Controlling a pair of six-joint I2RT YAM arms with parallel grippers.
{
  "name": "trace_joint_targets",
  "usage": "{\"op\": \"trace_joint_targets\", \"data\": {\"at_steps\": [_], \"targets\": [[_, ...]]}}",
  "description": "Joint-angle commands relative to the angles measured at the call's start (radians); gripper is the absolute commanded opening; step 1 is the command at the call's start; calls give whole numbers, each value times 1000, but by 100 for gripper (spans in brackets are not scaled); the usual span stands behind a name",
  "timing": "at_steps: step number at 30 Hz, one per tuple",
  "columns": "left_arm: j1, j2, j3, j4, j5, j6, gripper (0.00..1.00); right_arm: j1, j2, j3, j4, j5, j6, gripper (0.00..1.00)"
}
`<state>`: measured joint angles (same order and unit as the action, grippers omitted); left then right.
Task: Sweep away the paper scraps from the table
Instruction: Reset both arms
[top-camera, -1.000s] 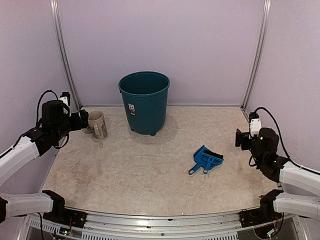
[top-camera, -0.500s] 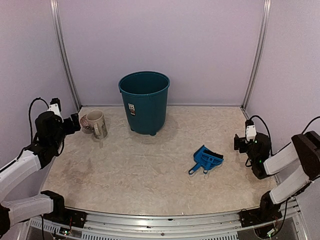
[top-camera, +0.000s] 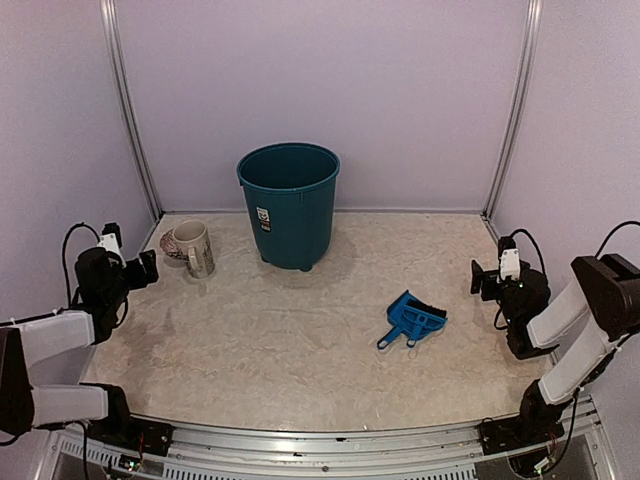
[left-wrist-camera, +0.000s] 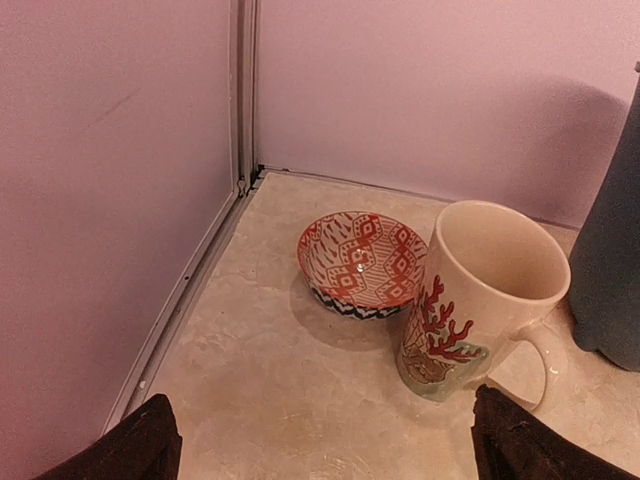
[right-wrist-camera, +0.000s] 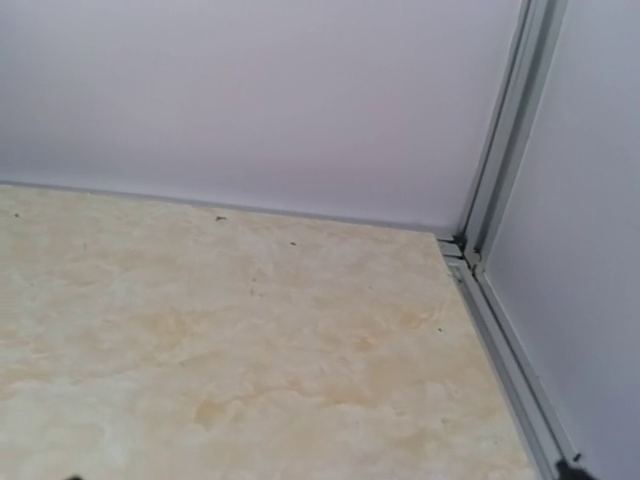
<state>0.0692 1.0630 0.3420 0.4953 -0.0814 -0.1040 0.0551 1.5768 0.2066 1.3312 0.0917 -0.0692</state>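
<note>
Drawn back from the mug (top-camera: 194, 248), the left tool (top-camera: 146, 267) now sits at the left edge of the tabletop (top-camera: 280, 340), jaws spread wide, holding nothing; a bowl (left-wrist-camera: 362, 262) lies just ahead. The right tool (top-camera: 482, 278), also withdrawn, is spread and empty, with the dustpan (top-camera: 412, 318) off to its left.

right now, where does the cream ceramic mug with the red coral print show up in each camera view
top external: cream ceramic mug at the back left of the table, a small red patterned bowl left of it
left wrist: mug lower right of centre, bowl to its left
right wrist: not in it
shared landmark: dark teal plastic bin, right of the mug in both
</note>
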Motion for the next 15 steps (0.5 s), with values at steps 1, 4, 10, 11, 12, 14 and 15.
{"op": "trace_joint_targets", "data": {"at_steps": [1,4,10,11,12,14,15], "targets": [[23,91,-37,249,122,16,99,-14,3,9,27,-20,15,100],[21,208,-27,349,166,19,99,-14,6,7,35,-19,13,100],[-24,307,-11,447,135,78,99,-14,8,13,29,-19,14,100],[-28,314,-14,459,130,78,99,-21,6,22,10,-33,20,100],[-32,318,-21,477,126,78,99,-33,4,27,-8,-64,26,100],[-35,329,-33,517,125,72,99,-37,5,19,6,-70,26,100],[-35,334,-34,528,127,69,99,-36,6,14,22,-69,22,100]]}}
